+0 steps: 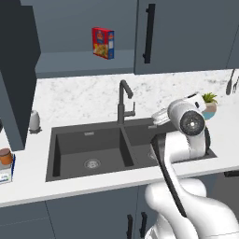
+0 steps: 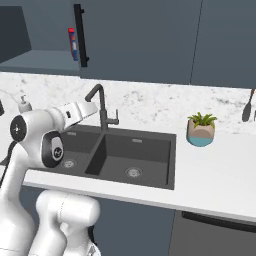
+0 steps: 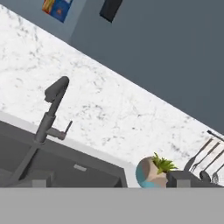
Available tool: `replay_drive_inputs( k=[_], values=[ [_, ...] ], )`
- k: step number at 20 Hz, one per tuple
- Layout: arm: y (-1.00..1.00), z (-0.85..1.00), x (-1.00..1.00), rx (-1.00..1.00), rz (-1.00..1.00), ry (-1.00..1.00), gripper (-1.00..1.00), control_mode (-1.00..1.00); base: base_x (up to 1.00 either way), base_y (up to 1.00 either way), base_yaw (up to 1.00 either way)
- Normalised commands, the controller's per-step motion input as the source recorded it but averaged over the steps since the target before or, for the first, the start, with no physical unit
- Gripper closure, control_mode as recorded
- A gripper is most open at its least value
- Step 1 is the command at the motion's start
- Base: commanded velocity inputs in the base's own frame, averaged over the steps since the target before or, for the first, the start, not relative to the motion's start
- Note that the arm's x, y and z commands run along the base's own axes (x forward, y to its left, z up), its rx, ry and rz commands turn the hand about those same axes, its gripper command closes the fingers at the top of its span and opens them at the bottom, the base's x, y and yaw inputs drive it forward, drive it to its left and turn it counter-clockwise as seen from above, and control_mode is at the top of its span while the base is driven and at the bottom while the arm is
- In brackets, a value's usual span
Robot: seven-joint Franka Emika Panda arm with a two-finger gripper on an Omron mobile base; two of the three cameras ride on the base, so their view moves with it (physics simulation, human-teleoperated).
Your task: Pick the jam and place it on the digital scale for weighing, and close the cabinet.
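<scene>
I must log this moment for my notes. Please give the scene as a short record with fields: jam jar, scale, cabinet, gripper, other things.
jam: small orange-brown jar with darker lid, standing on the scale
scale: low white box with blue edge, on the counter left of the dark double sink
cabinet: dark blue-grey wall cabinet, left door swung open, red-and-yellow carton box on its shelf
gripper: open, empty, over the sink
other: black faucet, small potted plant
</scene>
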Motion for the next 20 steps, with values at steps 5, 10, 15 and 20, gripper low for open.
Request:
replay_drive_inputs(
  k=[5, 10, 15, 20],
  values=[
    [0.66, -0.08, -0.79, -0.23, 0.07, -0.28, -1.0, -1.0, 0.0, 0.0, 0.0],
    [0.96, 0.11, -0.37, -0.27, -0.14, -0.3, -1.0, -1.0, 0.0, 0.0, 0.0],
    [0.69, -0.01, -0.13, -0.12, -0.24, -0.13, -1.0, -1.0, 0.0, 0.0, 0.0],
    [0.72, -0.02, -0.15, -0.07, -0.16, -0.2, -1.0, -1.0, 0.0, 0.0, 0.0]
  ],
)
